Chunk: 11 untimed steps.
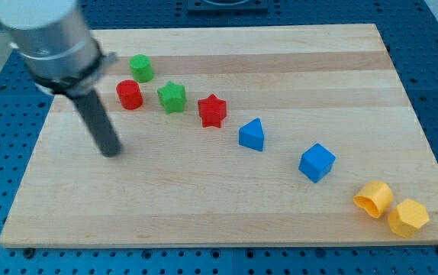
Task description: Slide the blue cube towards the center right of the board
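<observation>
The blue cube (pixel 316 163) lies right of the board's middle, a little below centre. My tip (pixel 111 152) rests on the wooden board (pixel 204 206) at the view's left, far to the left of the blue cube and touching no block. The rod rises up-left to the arm's grey body. A blue triangular block (pixel 252 135) lies between the tip and the cube, up-left of the cube.
A red star (pixel 212 111), a green star (pixel 172 97), a red cylinder (pixel 130 95) and a green block (pixel 141 68) run diagonally toward the upper left. Two yellow blocks (pixel 375 199) (pixel 408 217) sit at the lower right corner.
</observation>
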{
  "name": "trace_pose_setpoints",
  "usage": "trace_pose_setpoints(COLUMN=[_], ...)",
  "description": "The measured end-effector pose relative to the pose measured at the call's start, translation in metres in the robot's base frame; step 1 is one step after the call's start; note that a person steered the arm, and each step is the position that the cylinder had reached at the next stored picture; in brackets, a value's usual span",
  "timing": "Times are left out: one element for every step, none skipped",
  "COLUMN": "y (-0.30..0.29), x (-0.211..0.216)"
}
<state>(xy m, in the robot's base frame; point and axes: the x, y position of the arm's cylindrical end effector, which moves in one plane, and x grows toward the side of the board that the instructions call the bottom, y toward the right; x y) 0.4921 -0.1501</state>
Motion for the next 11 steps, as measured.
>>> trace_pose_setpoints(y=[0.092,0.166,0.234,0.323,0.358,0.379,0.314,0.299,0.308,0.291,0.258], x=[0.01,0.022,0.06,0.034,-0.012,0.033,0.035,0.006,-0.014,0.014,0.019])
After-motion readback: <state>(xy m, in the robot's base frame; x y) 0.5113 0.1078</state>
